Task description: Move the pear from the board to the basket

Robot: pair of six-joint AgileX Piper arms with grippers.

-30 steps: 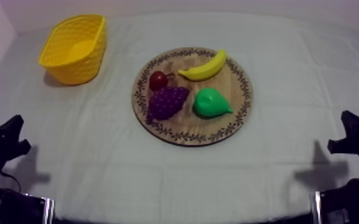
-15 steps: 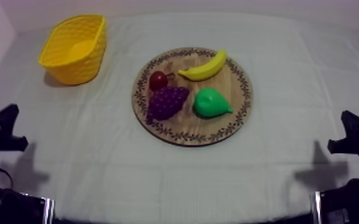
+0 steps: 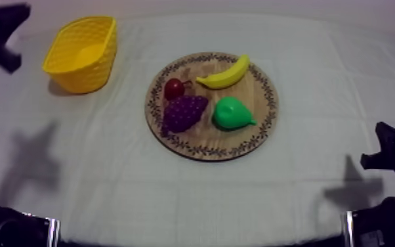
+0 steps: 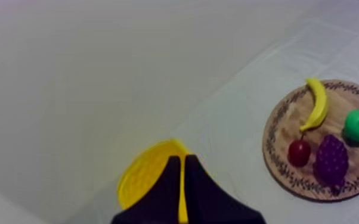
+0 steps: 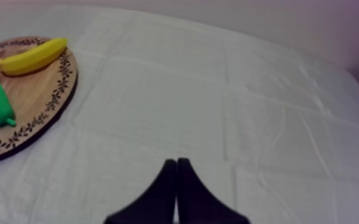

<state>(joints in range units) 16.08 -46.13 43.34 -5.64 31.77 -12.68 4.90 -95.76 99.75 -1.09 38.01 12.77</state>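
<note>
Pear (image 3: pixel 231 113), green and smooth, lies on its side on the round board (image 3: pixel 207 152), on the half toward the robot's right. The grapes (image 3: pixel 184 112) are just beside it. The banana (image 3: pixel 225 74) is near it on the far side, and the small red fruit (image 3: pixel 174 88) sits past the grapes. The basket (image 3: pixel 98 66) stands well apart from the board, over on the robot's left.

I think the pear could slip. It looks round and shiny, so a pinch that is off the middle may squeeze it out. Then it could roll across the board or off it. Fingers that come down wide may also bump the grapes or the banana, because they are so close. The way to the basket is long, so a weak hold could drop the pear on the cloth (image 3: pixel 239 197).

The left gripper (image 4: pixel 180 159) hangs high up by the basket and points toward it. Its fingers are pressed together with nothing in them, so they must open before any grab. The right gripper (image 5: pixel 176 161) sits low at its own side, over bare cloth. Its fingers are pressed together too and hold nothing.
</note>
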